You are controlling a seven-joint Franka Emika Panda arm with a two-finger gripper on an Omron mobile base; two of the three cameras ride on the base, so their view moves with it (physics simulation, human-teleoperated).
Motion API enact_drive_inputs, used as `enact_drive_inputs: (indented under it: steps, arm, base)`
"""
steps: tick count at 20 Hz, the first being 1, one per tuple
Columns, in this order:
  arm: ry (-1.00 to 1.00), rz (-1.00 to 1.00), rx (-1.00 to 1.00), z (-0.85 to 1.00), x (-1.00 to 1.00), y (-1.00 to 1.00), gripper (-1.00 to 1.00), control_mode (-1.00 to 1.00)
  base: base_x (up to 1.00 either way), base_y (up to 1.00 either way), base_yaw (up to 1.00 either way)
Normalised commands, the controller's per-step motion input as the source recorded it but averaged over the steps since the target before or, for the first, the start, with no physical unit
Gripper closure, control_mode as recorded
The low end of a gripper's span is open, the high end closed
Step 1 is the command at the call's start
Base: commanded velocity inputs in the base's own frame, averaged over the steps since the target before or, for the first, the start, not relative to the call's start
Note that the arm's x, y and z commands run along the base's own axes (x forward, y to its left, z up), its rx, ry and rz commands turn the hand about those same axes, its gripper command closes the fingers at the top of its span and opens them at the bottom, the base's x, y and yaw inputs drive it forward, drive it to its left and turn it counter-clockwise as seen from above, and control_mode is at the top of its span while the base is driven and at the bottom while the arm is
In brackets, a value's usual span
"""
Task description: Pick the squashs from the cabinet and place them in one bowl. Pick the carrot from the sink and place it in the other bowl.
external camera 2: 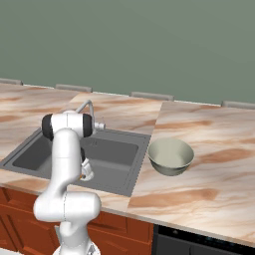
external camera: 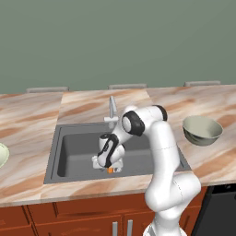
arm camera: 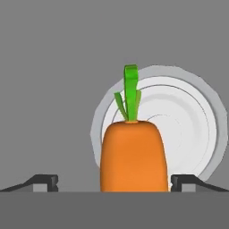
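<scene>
In the left base view the arm's own forearm and hand cover most of the carrot (external camera: pixel 110 170), leaving just an orange speck on the floor of the sink (external camera: pixel 73 152), near its front wall. In the right base view the upright white arm hides the hand and part of the basin. At the left edge of the left base view a pale green-cream bowl (external camera: pixel 2 155) is cut off, with only a sliver of its rim showing.

The arm folds over from its base in front of the sink and reaches down into the basin, the hand pointing at the floor. The claw (arm camera: pixel 114 183) stands wide open — its two dark fingertips (arm camera: pixel 44 182) sit either side of the carrot (arm camera: pixel 133 154) with a gap on each side, nothing gripped. From the hand camera the carrot's green top points toward the round pale drain (arm camera: pixel 188 120) behind it.

The sink is set in a marbled pink-brown bench (external camera: pixel 27 120), a slim tap (external camera: pixel 111 110) at its back edge. To the right of the sink a greyish bowl (external camera: pixel 202 130) rests on the bench. A plain grey-green wall rises behind — red-brown drawer fronts run below.
</scene>
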Motion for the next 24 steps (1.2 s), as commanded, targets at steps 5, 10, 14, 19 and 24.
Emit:
enact_drive_inputs:
  steps: [5,10,14,19,24]
  arm:
    - [-0.01,0.0,0.0,-0.12,0.0,0.04,1.0,-1.0]
    - [-0.01,0.0,0.0,-0.11,0.0,0.02,1.0,-1.0]
    - [-0.01,0.0,0.0,-0.11,0.0,0.0,1.0,-1.0]
    - [-0.01,0.0,0.0,-0.01,0.0,0.03,1.0,-1.0]
    - [0.0,0.0,0.0,0.18,0.0,0.15,1.0,-1.0]
  base:
    - [0.0,0.0,0.0]
    - [0.0,0.0,0.0]
    - [0.0,0.0,0.0]
    - [0.0,0.0,0.0]
    - [0.0,0.0,0.0]
